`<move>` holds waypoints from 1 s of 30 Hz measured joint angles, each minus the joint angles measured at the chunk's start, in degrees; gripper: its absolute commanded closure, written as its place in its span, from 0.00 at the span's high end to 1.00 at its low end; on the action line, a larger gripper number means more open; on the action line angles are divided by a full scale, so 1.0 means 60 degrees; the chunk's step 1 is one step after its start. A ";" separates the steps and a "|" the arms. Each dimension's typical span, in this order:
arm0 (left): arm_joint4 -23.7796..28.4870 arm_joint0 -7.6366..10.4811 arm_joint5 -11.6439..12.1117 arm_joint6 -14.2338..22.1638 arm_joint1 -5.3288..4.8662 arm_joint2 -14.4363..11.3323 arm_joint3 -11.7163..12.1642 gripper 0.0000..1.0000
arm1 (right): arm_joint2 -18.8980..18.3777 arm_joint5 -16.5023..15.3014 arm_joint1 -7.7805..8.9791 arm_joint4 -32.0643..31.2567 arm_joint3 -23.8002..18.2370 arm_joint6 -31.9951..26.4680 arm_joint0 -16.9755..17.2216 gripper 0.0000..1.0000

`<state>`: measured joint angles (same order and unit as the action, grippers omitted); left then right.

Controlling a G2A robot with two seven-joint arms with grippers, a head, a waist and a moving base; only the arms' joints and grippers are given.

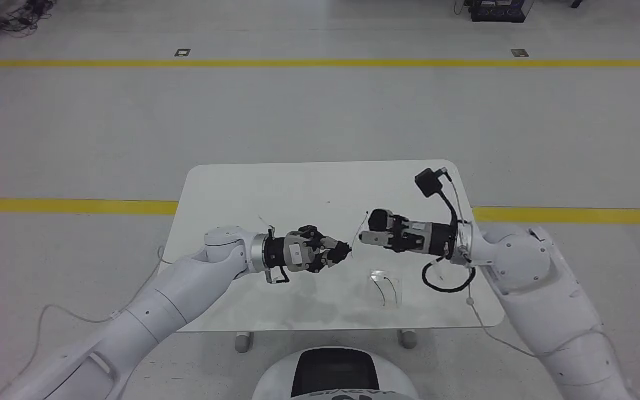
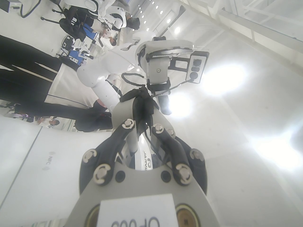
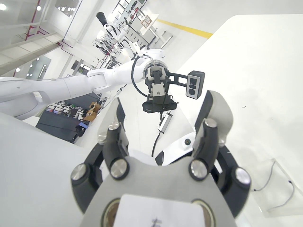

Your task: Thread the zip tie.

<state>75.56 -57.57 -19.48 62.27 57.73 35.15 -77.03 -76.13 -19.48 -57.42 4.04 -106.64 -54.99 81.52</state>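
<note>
Zip tie (image 1: 386, 285): thin, pale and bent in a curve. It is held up off the white table (image 1: 250, 200), between the two grippers. The left gripper's fingertips hold it. It is too thin for us to tell the head end from the tail end, or to see whether the tail is already in the head.

Right gripper (image 1: 366, 238): sits roughly 3 o'clock from the tie, up off the table, pointing toward 9 o'clock. Its jaws are wide apart with nothing between them; the right wrist view shows both fingers (image 3: 214, 109) spread.

Left gripper (image 1: 338, 250): at about 8 to 9 o'clock from the tie, also raised, pointing toward 3 o'clock. It is nearly nose to nose with the right gripper, with a small gap between them. Its jaws are together, and the tips wear black covers (image 2: 142, 105). We see the tie pinched there.

Step, as we judge it: pick-up is done, but we cannot tell whether threading has begun.

Next move, as we judge it: the left gripper has to keep hold of the tie. The other gripper then takes the other end, so the tail tip can be lined up with the head slot. The left jaws must stay shut.

Risks: a thin strap is hard to take hold of. It is springy and likely to skid or flick when pinched.
</note>
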 measured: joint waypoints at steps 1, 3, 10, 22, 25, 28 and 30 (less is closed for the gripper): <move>0.0000 0.0000 0.0000 0.0000 0.0000 0.0000 0.0000 0.00 | -0.0113 0.0000 0.0010 0.0268 0.0040 -0.0020 0.0041 1.00; 0.0000 0.0000 0.0000 0.0000 0.0000 0.0000 0.0000 0.00 | -0.0457 0.0000 0.0027 0.1232 0.0190 -0.0088 0.0151 1.00; 0.0000 0.0000 0.0000 0.0000 0.0000 0.0000 0.0000 0.00 | -0.1066 0.0027 0.0076 0.3555 0.0805 -0.1140 0.0356 1.00; 0.0286 -0.0212 0.0592 -0.0287 0.0023 0.0217 -0.0008 0.00 | -0.1068 0.0022 0.0049 0.3942 0.0898 -0.0867 0.0513 1.00; 0.0982 -0.0465 0.1367 -0.0123 0.0081 0.0511 -0.0029 0.00 | -0.1109 -0.0002 -0.0024 0.5299 0.1077 -0.0978 0.0706 1.00; 0.1588 -0.0635 0.1858 0.0148 0.0183 0.0651 -0.0027 0.00 | -0.1111 -0.0001 -0.0132 0.6713 0.1314 -0.1249 0.0805 1.00; 0.1763 -0.0665 0.2019 0.0151 0.0255 0.0675 0.0063 0.00 | -0.1023 0.0000 -0.0229 0.7482 0.1484 -0.1404 0.0845 1.00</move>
<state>86.14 -61.55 -7.37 63.18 59.25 39.20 -76.65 -82.27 -19.48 -58.80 48.93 -97.73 -63.42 86.59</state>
